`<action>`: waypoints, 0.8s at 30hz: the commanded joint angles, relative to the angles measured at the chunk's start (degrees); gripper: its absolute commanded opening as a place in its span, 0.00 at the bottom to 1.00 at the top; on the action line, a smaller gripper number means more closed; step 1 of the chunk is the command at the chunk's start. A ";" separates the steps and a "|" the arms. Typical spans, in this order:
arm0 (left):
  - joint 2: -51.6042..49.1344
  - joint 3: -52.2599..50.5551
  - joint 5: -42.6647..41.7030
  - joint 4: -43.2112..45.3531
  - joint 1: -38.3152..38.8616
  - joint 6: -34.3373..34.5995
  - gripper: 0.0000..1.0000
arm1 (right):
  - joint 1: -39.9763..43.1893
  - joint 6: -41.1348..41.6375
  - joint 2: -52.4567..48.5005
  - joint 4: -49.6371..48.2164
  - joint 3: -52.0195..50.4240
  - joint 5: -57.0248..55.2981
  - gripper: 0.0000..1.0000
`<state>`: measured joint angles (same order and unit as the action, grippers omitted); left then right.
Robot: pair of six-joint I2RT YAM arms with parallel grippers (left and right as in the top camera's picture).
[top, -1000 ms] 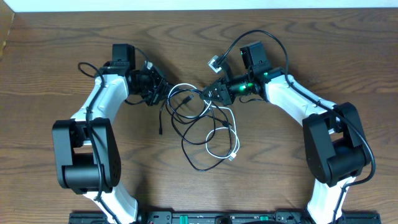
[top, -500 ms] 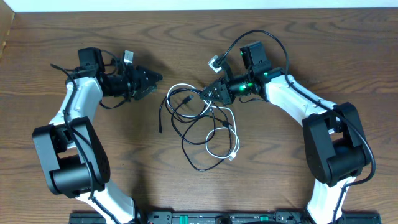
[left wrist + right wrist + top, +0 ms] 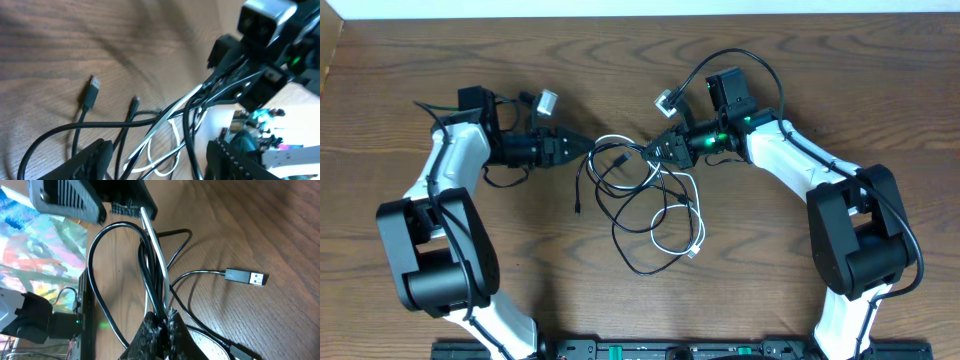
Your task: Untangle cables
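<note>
The cables lie tangled mid-table: a white cable (image 3: 699, 214) looped through black cables (image 3: 620, 243). My right gripper (image 3: 656, 151) is shut on a bunch of black and white strands at the tangle's upper right; in the right wrist view its fingers (image 3: 176, 330) pinch those strands. My left gripper (image 3: 578, 144) is open at the tangle's left edge, level with the right one. In the left wrist view its jaws stand wide apart with black and white strands (image 3: 165, 131) showing between them. A black USB plug (image 3: 91, 91) lies loose on the wood.
The table is dark brown wood (image 3: 770, 260). A second black USB plug (image 3: 244, 276) rests beside the held bunch. The white plug end (image 3: 695, 253) lies at the tangle's lower right. A thick black arm wire (image 3: 740, 55) arcs over the right arm.
My left gripper opened, drew back to the left, then reached right again to the tangle's edge. The right arm and the cables kept their place.
</note>
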<state>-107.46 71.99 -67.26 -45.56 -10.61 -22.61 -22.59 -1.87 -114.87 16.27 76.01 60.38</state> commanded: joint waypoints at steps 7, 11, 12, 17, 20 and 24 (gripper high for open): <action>0.39 0.46 10.58 0.26 7.67 -2.64 0.51 | -0.35 0.59 -0.66 -0.02 0.00 1.25 0.01; 0.39 0.46 12.70 0.68 8.72 -2.62 0.08 | -0.35 0.59 -0.66 0.00 0.00 1.25 0.01; 0.39 0.46 12.70 0.90 8.72 -2.60 0.07 | -0.35 0.57 -0.66 0.00 0.00 1.25 0.01; 0.39 0.46 12.46 1.49 8.50 -2.62 0.08 | -0.33 0.46 -0.66 0.00 0.00 0.79 0.01; 0.39 0.46 12.46 2.19 8.48 -2.60 0.08 | -0.35 0.20 -0.66 0.57 0.00 0.79 0.01; 0.39 0.46 12.46 3.30 8.44 -2.60 0.07 | -0.33 -6.03 -0.66 6.86 0.00 -0.44 0.10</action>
<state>-107.46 71.96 -55.18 -42.81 -1.83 -24.25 -22.59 -3.38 -114.87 20.43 76.01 60.18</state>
